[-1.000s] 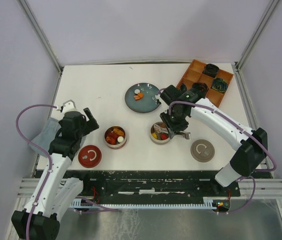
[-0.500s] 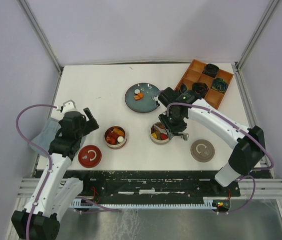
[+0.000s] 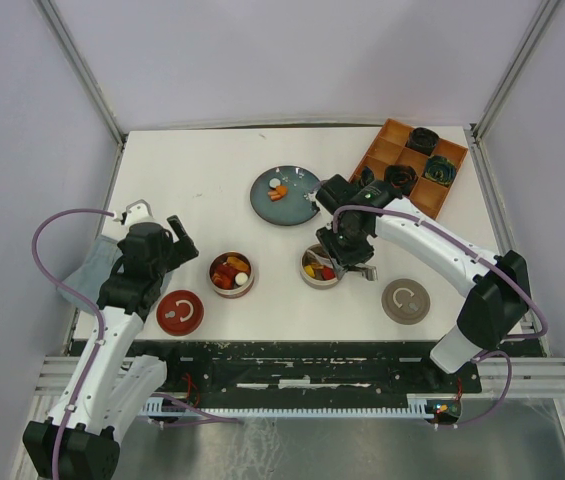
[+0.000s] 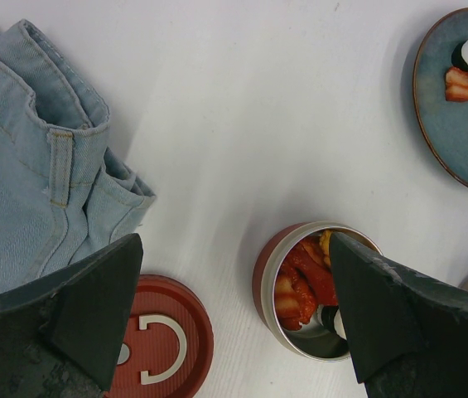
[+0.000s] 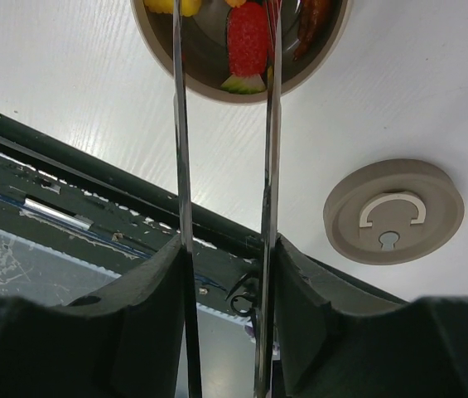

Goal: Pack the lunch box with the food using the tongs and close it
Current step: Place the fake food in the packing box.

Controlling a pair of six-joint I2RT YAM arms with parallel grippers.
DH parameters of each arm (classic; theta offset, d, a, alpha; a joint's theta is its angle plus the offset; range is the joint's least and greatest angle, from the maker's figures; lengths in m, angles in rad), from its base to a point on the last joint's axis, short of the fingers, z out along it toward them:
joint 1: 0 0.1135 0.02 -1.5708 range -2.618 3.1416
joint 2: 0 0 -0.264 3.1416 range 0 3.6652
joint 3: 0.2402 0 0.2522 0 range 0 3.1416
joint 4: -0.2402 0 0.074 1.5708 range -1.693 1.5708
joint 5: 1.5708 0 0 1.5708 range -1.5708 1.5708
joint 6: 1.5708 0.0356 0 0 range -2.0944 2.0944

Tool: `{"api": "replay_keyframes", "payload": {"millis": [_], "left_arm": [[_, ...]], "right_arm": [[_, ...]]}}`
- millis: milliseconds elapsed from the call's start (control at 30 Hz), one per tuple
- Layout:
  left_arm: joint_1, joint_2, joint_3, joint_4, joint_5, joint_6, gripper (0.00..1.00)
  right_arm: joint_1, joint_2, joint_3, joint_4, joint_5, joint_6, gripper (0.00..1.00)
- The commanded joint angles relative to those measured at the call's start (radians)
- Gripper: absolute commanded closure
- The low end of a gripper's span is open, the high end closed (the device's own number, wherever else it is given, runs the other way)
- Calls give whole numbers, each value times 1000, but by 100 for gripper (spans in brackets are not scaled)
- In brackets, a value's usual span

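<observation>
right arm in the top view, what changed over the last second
The right arm swung a little to the left, carrying the right tool and the tongs it grips, whose tips hang over the tan tin. Nothing was picked up or let go. The left tool, wide open, the red tin and the plate stayed put.

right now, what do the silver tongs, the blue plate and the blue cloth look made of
The long thin silver tongs are probably polished steel: the narrow arms shine in bright streaks. The round blue-grey plate is likely glazed ceramic: soft sheen, darker rim. The crumpled light blue cloth looks like matt denim: stitched seams and a belt loop show.
</observation>
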Motion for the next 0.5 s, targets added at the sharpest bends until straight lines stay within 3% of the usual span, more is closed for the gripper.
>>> {"api": "replay_keyframes", "payload": {"millis": [0, 467], "left_arm": [[4, -4, 0, 41, -2, 29, 1], [3, 2, 1, 41, 3, 30, 1]], "right_arm": [[6, -17, 13, 23, 2, 9, 52], [7, -41, -24, -46, 10, -26, 55]]}}
